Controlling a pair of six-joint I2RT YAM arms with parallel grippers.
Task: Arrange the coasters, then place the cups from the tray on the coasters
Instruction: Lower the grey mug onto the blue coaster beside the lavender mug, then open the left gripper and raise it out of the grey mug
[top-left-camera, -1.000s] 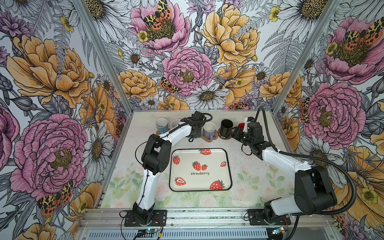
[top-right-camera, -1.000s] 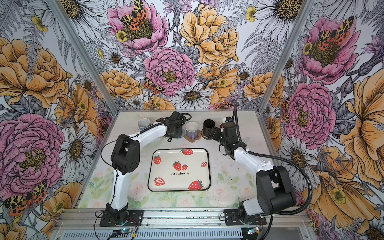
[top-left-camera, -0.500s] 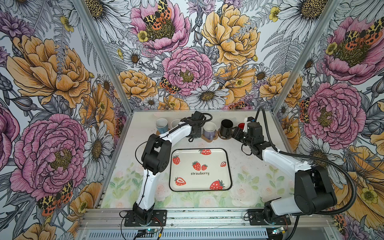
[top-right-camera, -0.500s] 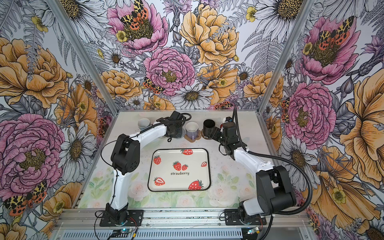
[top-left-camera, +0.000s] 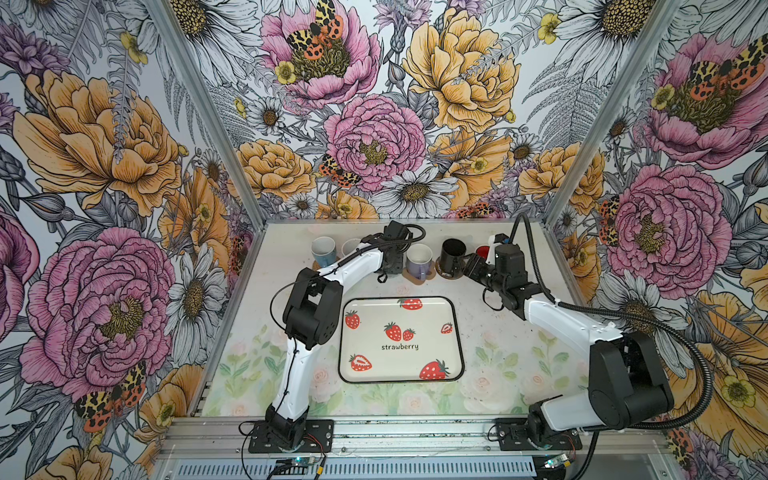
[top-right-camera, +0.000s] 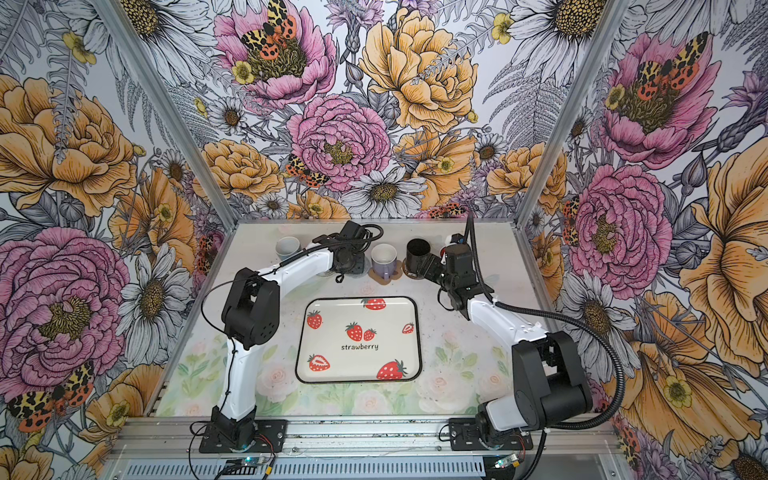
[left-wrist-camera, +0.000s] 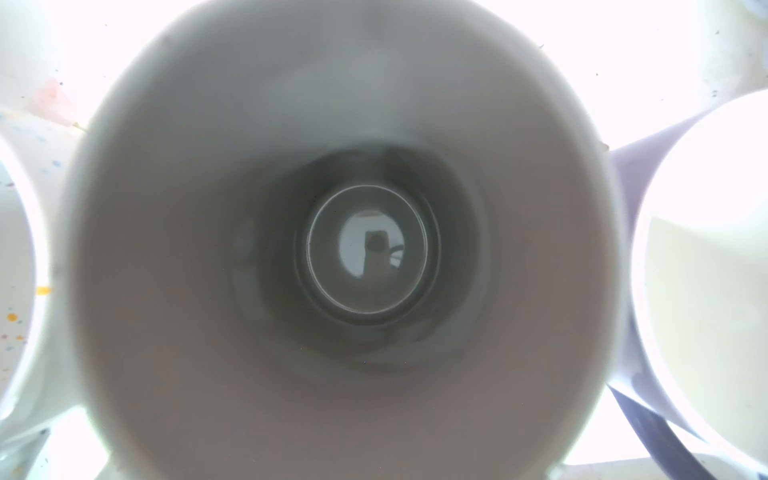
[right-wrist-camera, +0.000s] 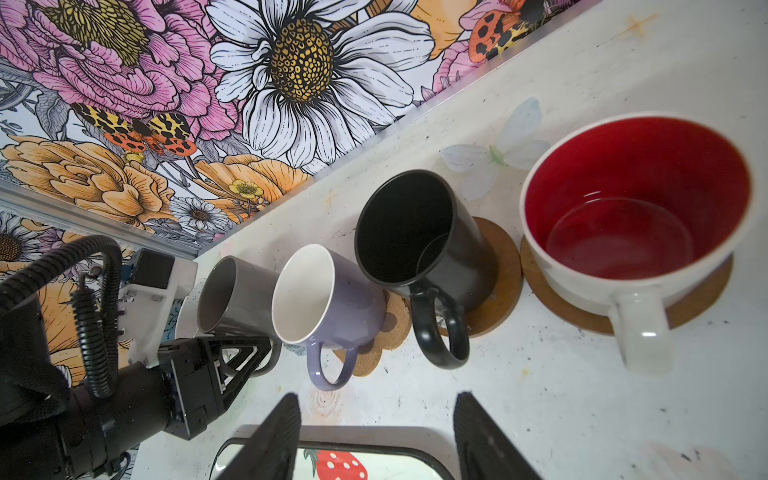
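Observation:
The tray (top-left-camera: 400, 360) lies empty in the middle of the table. The cups stand in a row at the back on the coasters: light blue (top-left-camera: 323, 249), white (top-left-camera: 350, 247), lavender (top-left-camera: 419, 259) on the paw-shaped mat (right-wrist-camera: 390, 328), black (right-wrist-camera: 415, 232) and the red-lined white one (right-wrist-camera: 631, 208), each of these two on a brown disc (right-wrist-camera: 505, 266). My left gripper (top-left-camera: 390, 266) hangs right over the grey cup (right-wrist-camera: 232, 295), its fingers (right-wrist-camera: 239, 361) at the handle; their gap is hidden. My right gripper (right-wrist-camera: 378, 419) is open and empty, between tray and cups.
The back wall runs close behind the row of cups. The cups stand tightly together, the grey one (left-wrist-camera: 340, 249) nearly touching the lavender one (left-wrist-camera: 631, 166) and the white one (left-wrist-camera: 20, 232). My two grippers flank the lavender and black cups.

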